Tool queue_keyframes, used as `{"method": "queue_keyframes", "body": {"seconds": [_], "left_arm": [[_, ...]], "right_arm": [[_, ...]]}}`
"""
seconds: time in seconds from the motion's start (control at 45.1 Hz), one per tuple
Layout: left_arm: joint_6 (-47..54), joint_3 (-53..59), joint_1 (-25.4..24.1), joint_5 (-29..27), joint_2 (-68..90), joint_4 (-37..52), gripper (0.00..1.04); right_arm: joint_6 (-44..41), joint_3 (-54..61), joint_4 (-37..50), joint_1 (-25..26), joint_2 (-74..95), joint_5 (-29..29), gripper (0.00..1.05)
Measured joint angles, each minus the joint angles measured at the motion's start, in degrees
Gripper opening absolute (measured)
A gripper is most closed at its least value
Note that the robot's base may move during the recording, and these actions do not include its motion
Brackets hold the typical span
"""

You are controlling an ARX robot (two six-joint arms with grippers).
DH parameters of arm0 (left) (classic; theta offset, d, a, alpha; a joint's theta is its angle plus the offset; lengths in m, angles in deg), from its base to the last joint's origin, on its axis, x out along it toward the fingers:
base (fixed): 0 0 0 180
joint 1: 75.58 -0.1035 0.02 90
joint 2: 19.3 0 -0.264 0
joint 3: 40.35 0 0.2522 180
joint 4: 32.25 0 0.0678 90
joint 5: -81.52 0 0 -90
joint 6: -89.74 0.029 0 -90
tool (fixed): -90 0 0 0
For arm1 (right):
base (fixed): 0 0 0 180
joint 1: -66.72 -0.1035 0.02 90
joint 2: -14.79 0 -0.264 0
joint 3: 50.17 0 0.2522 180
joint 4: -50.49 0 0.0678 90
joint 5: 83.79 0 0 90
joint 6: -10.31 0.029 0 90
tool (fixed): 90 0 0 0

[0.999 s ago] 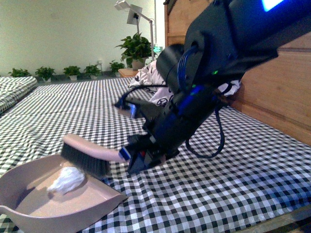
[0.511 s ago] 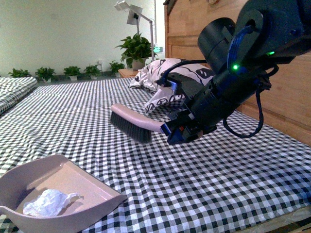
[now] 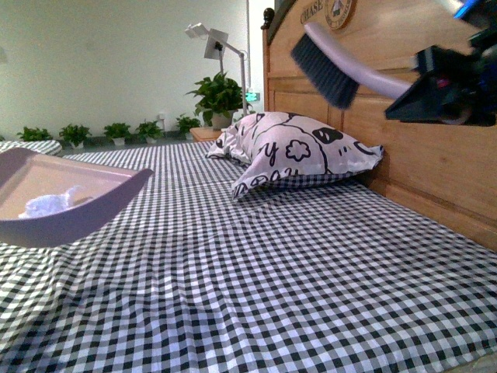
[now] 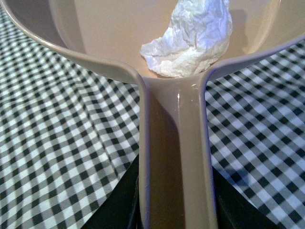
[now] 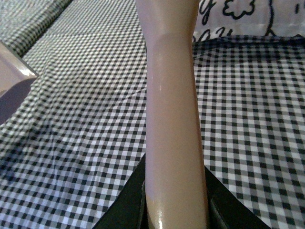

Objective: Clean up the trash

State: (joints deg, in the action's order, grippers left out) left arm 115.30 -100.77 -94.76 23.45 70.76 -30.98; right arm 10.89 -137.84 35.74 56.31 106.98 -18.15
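Note:
The trash (image 3: pixel 50 203), a crumpled white wad, lies inside the pale pinkish dustpan (image 3: pixel 85 206), which hangs above the bed at the far left. In the left wrist view my left gripper (image 4: pixel 175 202) is shut on the dustpan's handle (image 4: pixel 174 143), with the trash (image 4: pixel 190 38) resting where pan meets handle. The brush (image 3: pixel 342 66) is high at the upper right, bristles pointing down, in front of the headboard. My right gripper (image 3: pixel 439 85) is shut on its handle (image 5: pixel 171 95), far from the dustpan.
A white pillow (image 3: pixel 299 148) with black cartoon prints leans against the wooden headboard (image 3: pixel 419 163) at the back right. Black-and-white checked sheet (image 3: pixel 272 272) covers the bed. Potted plants (image 3: pixel 217 78) and a lamp stand beyond the bed.
The brush has gone from sweeping at the dustpan to high up on the right. The dustpan has risen off the sheet with the trash inside.

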Motion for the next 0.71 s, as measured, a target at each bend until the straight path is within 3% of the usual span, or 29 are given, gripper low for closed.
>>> {"method": "queue_keyframes", "body": {"seconds": [0.111, 0.333, 0.71], "left_arm": [[-4.31, 0.55, -0.24, -3.52, -2.16, 2.16, 0.26], [-12.07, 2.14, 1.42, -16.0, -12.79, 4.61, 0.26], [-19.32, 7.61, 5.2, -23.34, -31.91, -1.01, 0.26]], "right_arm": [[2.54, 4.24, 0.79, 2.93, -5.46, -3.02, 0.2], [8.61, 12.5, 1.33, 6.49, -20.02, -10.21, 0.2], [19.85, 19.47, 2.93, 9.6, -36.7, -15.93, 0.2]]}}
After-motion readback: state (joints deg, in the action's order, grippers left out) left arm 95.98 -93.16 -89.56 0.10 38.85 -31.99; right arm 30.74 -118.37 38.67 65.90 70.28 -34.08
